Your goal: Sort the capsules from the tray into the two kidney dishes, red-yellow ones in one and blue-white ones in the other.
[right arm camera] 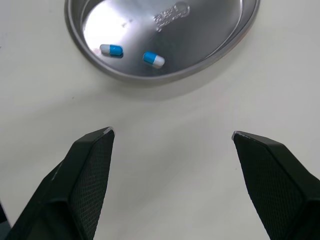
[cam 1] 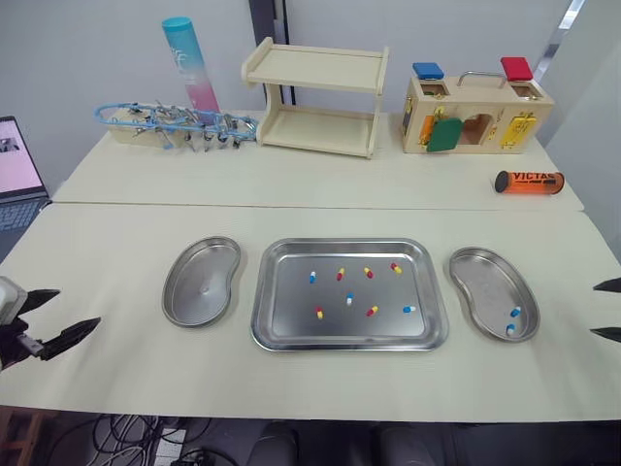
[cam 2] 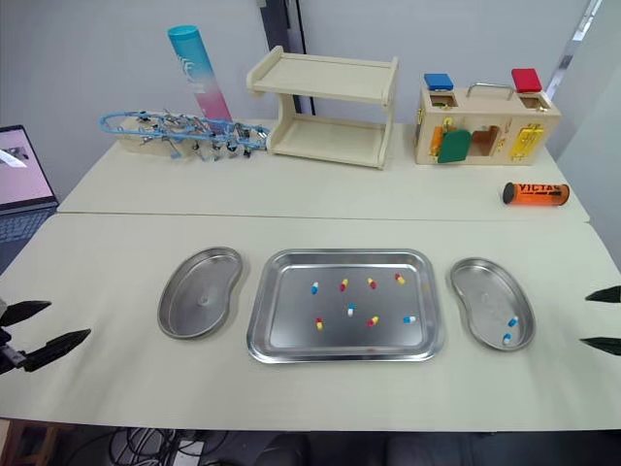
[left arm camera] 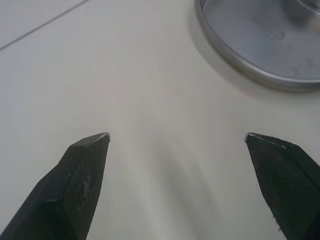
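We see the tray mid-worktop, toward the front edge. Five red-yellow capsules and three blue-white capsules lie scattered in it, apart from one another. The left kidney dish sits just beside the tray on the side of the worktop's left edge. The right kidney dish, on the opposite side, holds a blue-white pair close together. Our left end effector hovers by the front left corner, fingers spread around nothing. Our right end effector hangs at the right edge, near the right kidney dish, likewise spread.
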Tool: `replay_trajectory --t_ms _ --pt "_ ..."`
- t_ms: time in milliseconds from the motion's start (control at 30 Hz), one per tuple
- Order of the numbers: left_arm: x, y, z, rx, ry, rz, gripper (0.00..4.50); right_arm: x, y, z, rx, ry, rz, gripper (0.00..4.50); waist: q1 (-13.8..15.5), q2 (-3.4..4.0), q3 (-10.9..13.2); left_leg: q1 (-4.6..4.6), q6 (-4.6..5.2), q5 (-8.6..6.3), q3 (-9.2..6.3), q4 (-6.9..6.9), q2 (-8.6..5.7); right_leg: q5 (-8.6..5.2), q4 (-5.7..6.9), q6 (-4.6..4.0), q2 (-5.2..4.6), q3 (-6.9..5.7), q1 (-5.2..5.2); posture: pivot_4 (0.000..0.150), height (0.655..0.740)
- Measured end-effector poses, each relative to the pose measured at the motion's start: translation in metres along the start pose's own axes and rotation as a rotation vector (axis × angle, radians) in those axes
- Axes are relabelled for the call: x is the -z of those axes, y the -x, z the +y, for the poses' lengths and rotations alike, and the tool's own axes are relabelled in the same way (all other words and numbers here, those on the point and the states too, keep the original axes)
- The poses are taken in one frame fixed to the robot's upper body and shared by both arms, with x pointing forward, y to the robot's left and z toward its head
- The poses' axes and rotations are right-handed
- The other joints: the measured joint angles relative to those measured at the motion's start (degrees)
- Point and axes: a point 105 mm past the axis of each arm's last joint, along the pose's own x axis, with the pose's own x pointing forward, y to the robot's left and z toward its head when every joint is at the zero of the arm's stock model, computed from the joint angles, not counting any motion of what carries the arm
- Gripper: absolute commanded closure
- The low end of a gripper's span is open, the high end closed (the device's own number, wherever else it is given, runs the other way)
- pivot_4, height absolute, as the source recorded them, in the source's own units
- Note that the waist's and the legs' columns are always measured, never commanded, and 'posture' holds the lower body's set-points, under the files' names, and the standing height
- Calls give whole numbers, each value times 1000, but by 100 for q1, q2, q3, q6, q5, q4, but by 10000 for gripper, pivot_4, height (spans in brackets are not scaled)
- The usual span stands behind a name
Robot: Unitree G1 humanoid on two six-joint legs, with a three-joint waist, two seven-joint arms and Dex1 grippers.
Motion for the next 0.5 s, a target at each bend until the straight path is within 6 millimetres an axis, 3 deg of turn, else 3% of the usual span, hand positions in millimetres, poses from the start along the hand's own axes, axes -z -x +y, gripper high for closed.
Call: replay_trajectory --t_ms 133,500 --pt "14 6 -1 3 42 35 0 1 0 1 -5 7 0 282 -16 1 0 1 0 0 0 1 2 0 5 0 0 0 -3 1500 7400" --pt "2 7 -15 10 47 22 0 -9 -1 -9 26 31 -22 282 -14 2 1 -2 0 0 6 2 3 1 4 1 0 7 -5 1500 7400"
